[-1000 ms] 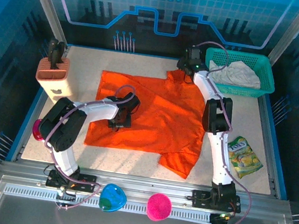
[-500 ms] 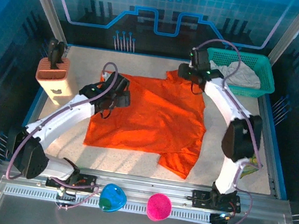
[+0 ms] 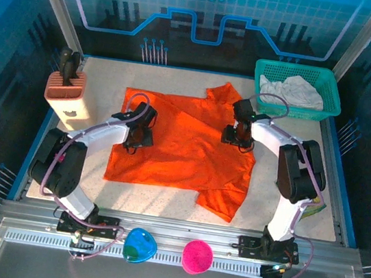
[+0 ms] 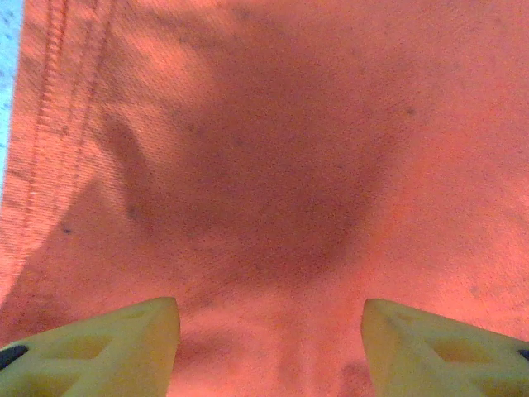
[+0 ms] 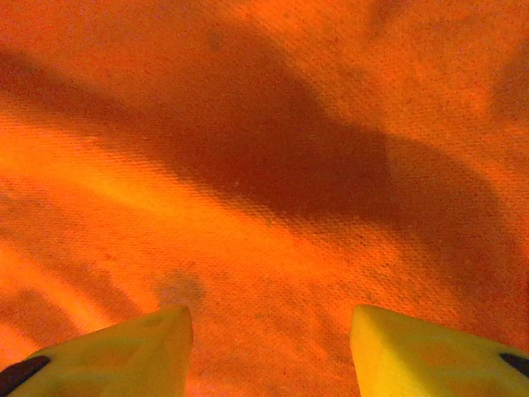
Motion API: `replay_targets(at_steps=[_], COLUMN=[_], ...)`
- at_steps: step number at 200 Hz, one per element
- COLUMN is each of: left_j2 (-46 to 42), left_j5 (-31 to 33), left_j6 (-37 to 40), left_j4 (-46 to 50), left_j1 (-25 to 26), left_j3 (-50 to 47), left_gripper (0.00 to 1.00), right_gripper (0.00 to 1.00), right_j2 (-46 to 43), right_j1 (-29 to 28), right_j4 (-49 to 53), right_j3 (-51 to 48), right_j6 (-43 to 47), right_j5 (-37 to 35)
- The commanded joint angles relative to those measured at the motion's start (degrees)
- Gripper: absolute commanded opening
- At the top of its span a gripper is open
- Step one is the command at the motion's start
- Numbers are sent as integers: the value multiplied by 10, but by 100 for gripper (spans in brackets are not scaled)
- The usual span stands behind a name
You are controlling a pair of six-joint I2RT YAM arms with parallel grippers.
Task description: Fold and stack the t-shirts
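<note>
1. the bright orange cloth t-shirt [image 3: 183,156] is spread flat over the middle of the speckled table [image 3: 105,72], with its hem towards the left edge, one sleeve towards the far edge and the other towards the near edge. the off-white cloth t-shirt [image 3: 290,91] is bunched inside the teal plastic mesh basket [image 3: 332,90] at the far right corner.
2. the left gripper [image 4: 270,331] is held low over the orange cloth just inside the hem, and the right gripper [image 5: 271,331] low over the cloth's right side. both pairs of jaws are seen parted, with flat cloth between them and nothing pinched.
3. a grasp could be missed: if the jaws are closed on flat cloth without being pressed in, the pads are likely to slide off and come up empty.
4. only the upper layer could be caught, so that the shirt is opened rather than folded.
5. a skewed fold is likely if the two ends are lifted unevenly, since the grippers are not placed at matching points.
6. the far sleeve lies near the basket and could be snagged on its rim. the near sleeve lies close to the near edge and could be dragged over it.
7. bare surface is left between the hem and the tan knife block [image 3: 64,94] at the left edge, and more along the far edge. the right edge is narrowed by a green snack packet [image 3: 303,196], so a fold towards the middle is judged safest.
</note>
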State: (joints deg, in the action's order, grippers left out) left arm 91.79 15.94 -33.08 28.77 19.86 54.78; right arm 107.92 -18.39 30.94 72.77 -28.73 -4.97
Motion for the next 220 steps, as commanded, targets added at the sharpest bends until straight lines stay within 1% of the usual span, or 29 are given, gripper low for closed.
replay_targets(at_steps=[1,34,80,111,138,152,166,186,199,220], left_j2=[9,11,-26,-49,-64,-80,-99,-117,-114,-79], left_j5=[-19,-48,-70,-70,-56,-46,-20,32,52,40], left_j6=[-30,-54,-77,-103,-117,-113,-97,-55,-22,22], left_j4=[-37,-53,-55,-45,-26,-8,25,82,114,138], left_j1=[-7,-7,1,28,57,60,60,53,32,-27], left_j3=[-25,-69,-127,-139,-128,-113,-81,-3,57,147], left_gripper=[61,60,60,60,61,63,65,75,78,79], right_gripper=[53,50,50,50,51,51,52,53,54,56], right_j2=[16,19,8,-5,-22,-31,-42,-61,-80,-127], right_j1=[16,33,46,55,60,61,65,68,67,67], right_j4=[25,40,57,63,62,66,68,71,78,80], right_j3=[8,-7,-27,-42,-57,-60,-61,-47,-35,-32], right_j6=[-28,-36,-30,-29,-30,-27,-19,8,25,41], right_j5=[0,0,-11,-14,-16,-19,-21,-19,-13,5])
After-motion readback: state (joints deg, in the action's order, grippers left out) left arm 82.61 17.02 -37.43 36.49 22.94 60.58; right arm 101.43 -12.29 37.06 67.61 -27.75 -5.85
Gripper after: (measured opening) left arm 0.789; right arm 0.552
